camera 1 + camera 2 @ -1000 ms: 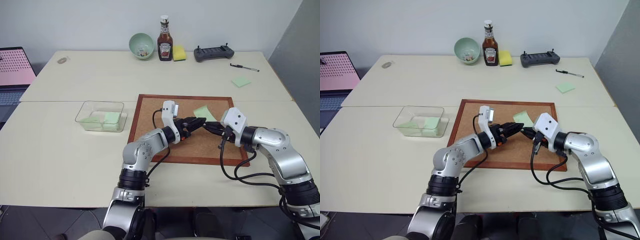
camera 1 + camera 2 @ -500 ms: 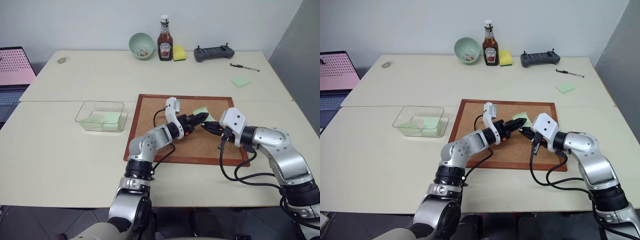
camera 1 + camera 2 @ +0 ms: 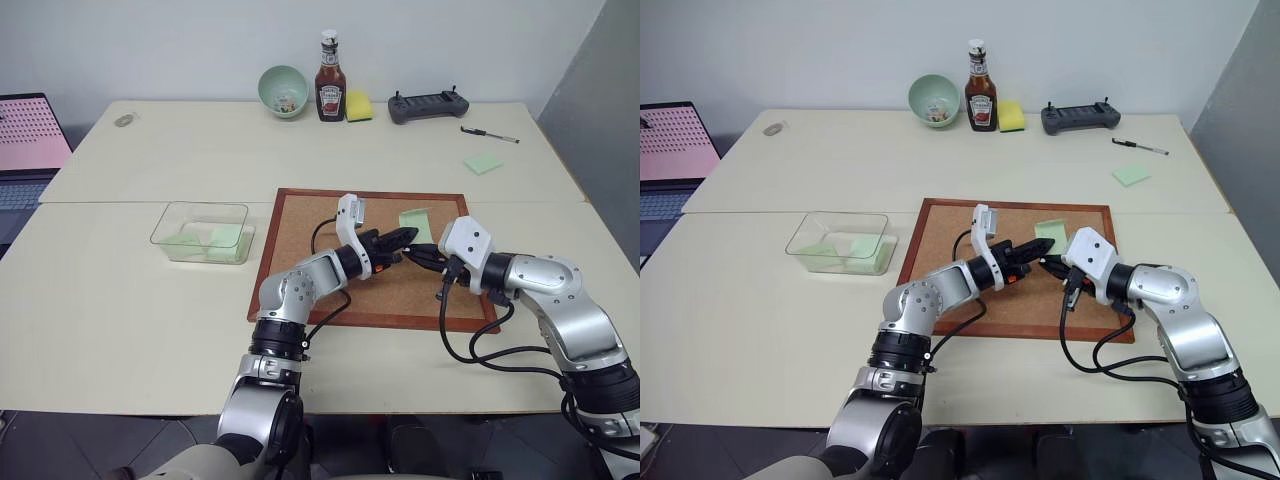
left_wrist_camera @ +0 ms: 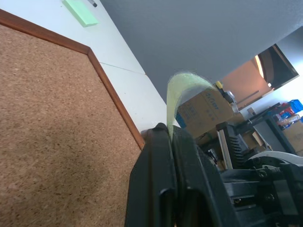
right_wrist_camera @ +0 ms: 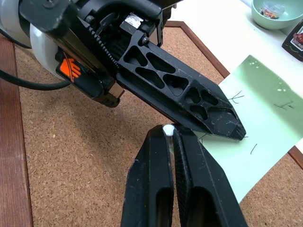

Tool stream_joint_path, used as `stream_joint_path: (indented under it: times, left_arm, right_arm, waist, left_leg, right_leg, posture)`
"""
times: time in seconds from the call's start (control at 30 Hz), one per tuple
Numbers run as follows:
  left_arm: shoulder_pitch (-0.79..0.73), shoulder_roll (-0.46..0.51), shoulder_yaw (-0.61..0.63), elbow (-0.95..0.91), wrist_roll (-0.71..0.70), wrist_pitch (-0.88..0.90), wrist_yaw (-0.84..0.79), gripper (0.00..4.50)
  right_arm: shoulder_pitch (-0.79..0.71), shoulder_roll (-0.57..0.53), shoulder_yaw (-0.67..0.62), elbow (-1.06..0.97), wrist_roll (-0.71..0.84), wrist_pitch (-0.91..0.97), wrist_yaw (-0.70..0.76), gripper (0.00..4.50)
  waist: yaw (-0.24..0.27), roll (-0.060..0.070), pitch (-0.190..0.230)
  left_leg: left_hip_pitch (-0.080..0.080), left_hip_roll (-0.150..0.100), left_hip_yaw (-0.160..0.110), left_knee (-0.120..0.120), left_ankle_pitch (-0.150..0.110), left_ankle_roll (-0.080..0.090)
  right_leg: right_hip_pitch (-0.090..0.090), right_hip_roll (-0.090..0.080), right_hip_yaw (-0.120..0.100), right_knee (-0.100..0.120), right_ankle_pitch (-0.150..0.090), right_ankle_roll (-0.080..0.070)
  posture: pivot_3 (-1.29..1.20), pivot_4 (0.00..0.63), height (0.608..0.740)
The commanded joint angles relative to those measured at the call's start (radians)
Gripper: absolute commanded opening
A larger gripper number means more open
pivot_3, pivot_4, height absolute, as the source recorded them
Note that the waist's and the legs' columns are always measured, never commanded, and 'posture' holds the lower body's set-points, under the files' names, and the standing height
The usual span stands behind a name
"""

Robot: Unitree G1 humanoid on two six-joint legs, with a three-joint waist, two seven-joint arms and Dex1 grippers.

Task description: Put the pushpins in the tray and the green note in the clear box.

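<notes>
The green note (image 3: 415,221) is pinched at one edge by my left gripper (image 3: 405,236), which is shut on it above the cork board (image 3: 300,245); the sheet curls up past the fingers (image 4: 166,156) in the left wrist view. My right gripper (image 3: 413,252) meets it tip to tip and is shut on a white-headed pushpin (image 5: 167,128). The clear box (image 3: 200,207) stands left of the board with green sheets inside. A small pale ring lies at the table's back left.
At the back stand a green bowl (image 3: 283,90) holding small coloured bits, a ketchup bottle (image 3: 329,92), a yellow sponge (image 3: 358,106) and a controller (image 3: 428,105). A pen (image 3: 489,134) and green pad (image 3: 482,163) lie back right. A laptop (image 3: 30,135) sits at the left edge.
My left gripper reached toward the right gripper and went from open to shut on the note's edge. The note has lifted off the board. The right arm stayed still.
</notes>
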Motion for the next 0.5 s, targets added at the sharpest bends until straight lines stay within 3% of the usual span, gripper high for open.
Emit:
stream_joint_path:
  times: [0.03,0.5]
  left_arm:
    - [0.011,-0.027,-0.028,-0.045,-0.019,0.018,-0.008,0.04]
    - [0.037,-0.021,0.018,-0.036,-0.012,-0.007,0.065,0.04]
  right_arm:
    - [-0.019,-0.005,-0.015,-0.035,0.003,-0.022,-0.002,0.0]
    - [-0.019,0.009,-0.093,-0.054,0.053,-0.017,-0.041,0.0]
  waist:
    - [0.0,0.0,0.0]
    - [0.0,0.0,0.0]
  left_leg:
    - [0.0,0.0,0.0,0.0,0.0,0.0]
    - [0.0,0.0,0.0,0.0,0.0,0.0]
  right_leg:
    - [0.0,0.0,0.0,0.0,0.0,0.0]
    - [0.0,0.0,0.0,0.0,0.0,0.0]
  posture:
    - [0.0,0.15,0.74]
    - [0.0,0.15,0.74]
